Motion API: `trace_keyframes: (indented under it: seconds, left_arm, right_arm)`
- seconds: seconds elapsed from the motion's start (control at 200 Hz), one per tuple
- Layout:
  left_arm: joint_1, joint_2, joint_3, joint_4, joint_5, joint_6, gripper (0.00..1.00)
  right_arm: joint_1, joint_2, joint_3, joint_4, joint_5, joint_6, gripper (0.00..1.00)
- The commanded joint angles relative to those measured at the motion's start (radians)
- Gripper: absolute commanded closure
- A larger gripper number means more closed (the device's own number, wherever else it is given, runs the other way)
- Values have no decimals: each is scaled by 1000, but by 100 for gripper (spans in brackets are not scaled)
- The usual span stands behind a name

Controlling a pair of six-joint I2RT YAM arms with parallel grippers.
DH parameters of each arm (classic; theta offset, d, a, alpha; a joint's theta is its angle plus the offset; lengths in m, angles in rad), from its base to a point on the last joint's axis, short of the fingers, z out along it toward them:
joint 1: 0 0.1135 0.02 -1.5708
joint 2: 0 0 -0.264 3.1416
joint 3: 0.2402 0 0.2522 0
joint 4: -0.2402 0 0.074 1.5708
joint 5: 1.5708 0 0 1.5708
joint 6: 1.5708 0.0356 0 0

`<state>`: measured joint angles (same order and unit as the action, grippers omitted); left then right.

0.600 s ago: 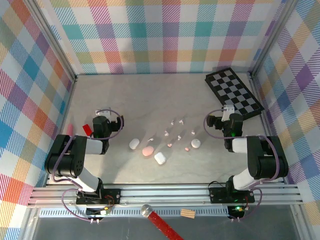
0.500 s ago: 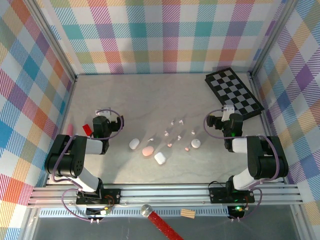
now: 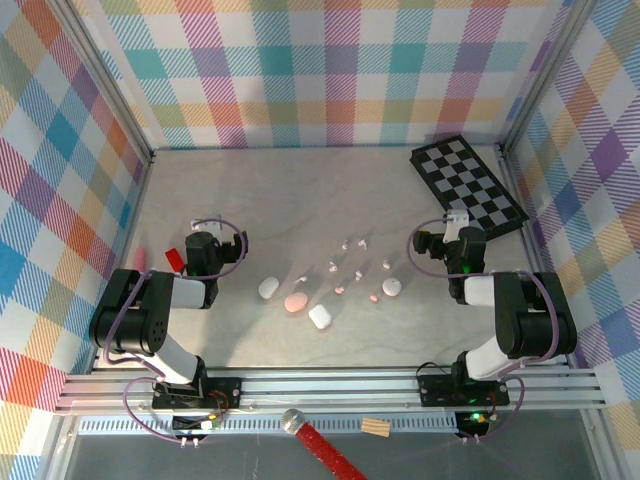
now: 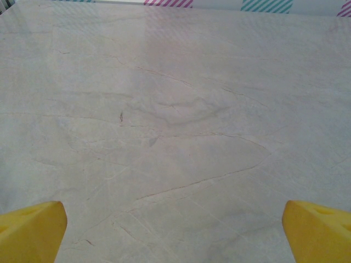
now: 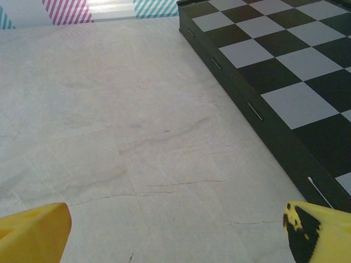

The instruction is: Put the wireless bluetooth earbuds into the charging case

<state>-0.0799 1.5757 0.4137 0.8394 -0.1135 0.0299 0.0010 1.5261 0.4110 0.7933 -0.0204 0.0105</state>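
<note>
While left hand and right hand gape empty, overhead shows earbuds, right wrist chessboard.

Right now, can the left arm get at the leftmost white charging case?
Probably yes: only bare table lies between the open left claw and that white charging case, though the claw faces away.

walls: pastel plaid | table: pale veined grey | chessboard: black-white checks | earbuds: seemingly white, pink
</note>
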Motion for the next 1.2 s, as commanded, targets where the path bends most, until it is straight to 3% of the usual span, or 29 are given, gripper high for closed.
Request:
trace_keyframes:
  seconds: [0.0,0.26,0.43,0.605,0.8,0.975,1.195]
  left_arm:
    - [6,3,4,10,-6,-1,0]
    - [6,-4,0,14,-8,2,0]
    - [-25,-141,15,-123,-82,14,0]
    - [-119,-296,37,-294,-184,114,0]
    - [-267,-441,90,-499,-188,158,0]
    - [-403,-519,111,-628,-164,121,0]
    - [-487,-579,130,-790,-119,38,0]
  right_arm:
    - [2,9,8,23,-20,-8,1]
    - [3,-9,-4,27,-19,-9,1]
    - [6,-186,9,-139,0,-11,1]
    - [17,-359,29,-314,0,25,1]
    - [45,-509,57,-494,-67,174,1]
    - [152,-622,69,-649,-73,270,1]
    - [459,-711,78,-832,74,355,1]
